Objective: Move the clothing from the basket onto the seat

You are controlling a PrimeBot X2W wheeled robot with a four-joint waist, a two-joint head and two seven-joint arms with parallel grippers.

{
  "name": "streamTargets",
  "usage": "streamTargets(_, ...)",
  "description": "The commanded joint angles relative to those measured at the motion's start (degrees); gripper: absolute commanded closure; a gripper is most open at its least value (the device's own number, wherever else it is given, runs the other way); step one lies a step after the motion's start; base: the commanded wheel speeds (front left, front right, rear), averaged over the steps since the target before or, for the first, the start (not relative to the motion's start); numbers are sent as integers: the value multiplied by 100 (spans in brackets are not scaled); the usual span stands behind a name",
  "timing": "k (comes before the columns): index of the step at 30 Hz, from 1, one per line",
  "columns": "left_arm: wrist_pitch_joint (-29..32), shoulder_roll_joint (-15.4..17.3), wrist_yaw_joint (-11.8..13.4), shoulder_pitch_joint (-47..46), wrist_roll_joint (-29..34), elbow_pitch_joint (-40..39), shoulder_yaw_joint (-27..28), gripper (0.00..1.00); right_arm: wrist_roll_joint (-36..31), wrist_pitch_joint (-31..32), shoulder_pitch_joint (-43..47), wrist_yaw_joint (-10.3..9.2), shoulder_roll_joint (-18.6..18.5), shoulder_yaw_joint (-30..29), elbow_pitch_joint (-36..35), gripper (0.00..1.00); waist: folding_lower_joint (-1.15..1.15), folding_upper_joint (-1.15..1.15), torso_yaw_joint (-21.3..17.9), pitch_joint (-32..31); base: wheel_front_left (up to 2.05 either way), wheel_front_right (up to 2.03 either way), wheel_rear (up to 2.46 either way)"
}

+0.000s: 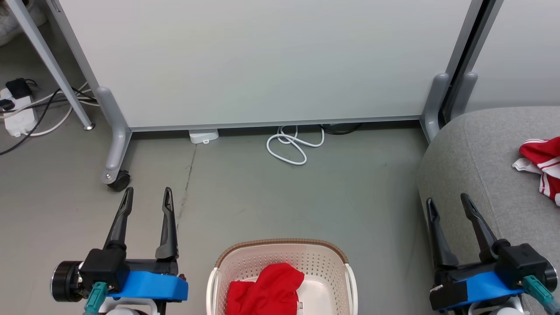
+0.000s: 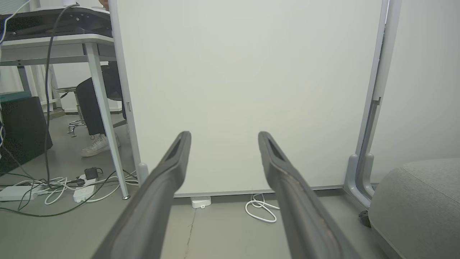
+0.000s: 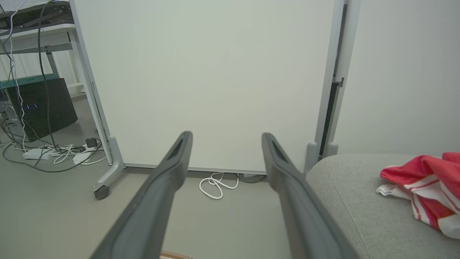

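At the left, the left gripper point(image 1: 148, 192) hangs over the grey floor point(image 1: 262, 197). Its two dark fingers are spread wide, with nothing between them. To its right, lower in the head view, sits the basket point(image 1: 280, 241), cream and perforated with a brown woven-look rim. A plain red garment point(image 1: 267, 291) lies crumpled inside it, toward the basket's left side and well apart from both grippers' fingertips. Further right, the right gripper point(image 1: 447, 199) also stands wide and empty, its fingers showing against the left edge of the seat point(image 1: 472, 148). On that grey cushion, right of the fingers and clear of them, lies a striped garment point(image 1: 542, 162). It is bunched up, red with white stripes and white trim.
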Motion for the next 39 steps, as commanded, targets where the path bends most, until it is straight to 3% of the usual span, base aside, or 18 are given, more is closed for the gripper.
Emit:
streamTargets(1, -13, -6, -28, 42, 46, -25, 31, 0, 19, -1, 68, 1, 8, -8, 11, 0, 0, 0, -1, -10, 0, 0, 0)
streamTargets(23, -14, -63, -127, -23, 151, 16, 62, 0, 46, -1, 18, 2, 9, 40, 65, 0, 0, 0, -16, -9, 0, 0, 0)
streamTargets(39, -13, 452, -343, -1184, 209, 1492, -941, 0, -141, -1, -482, 1, 6, 218, -62, 0, 0, 0, -298, 568, 0, 0, 0)
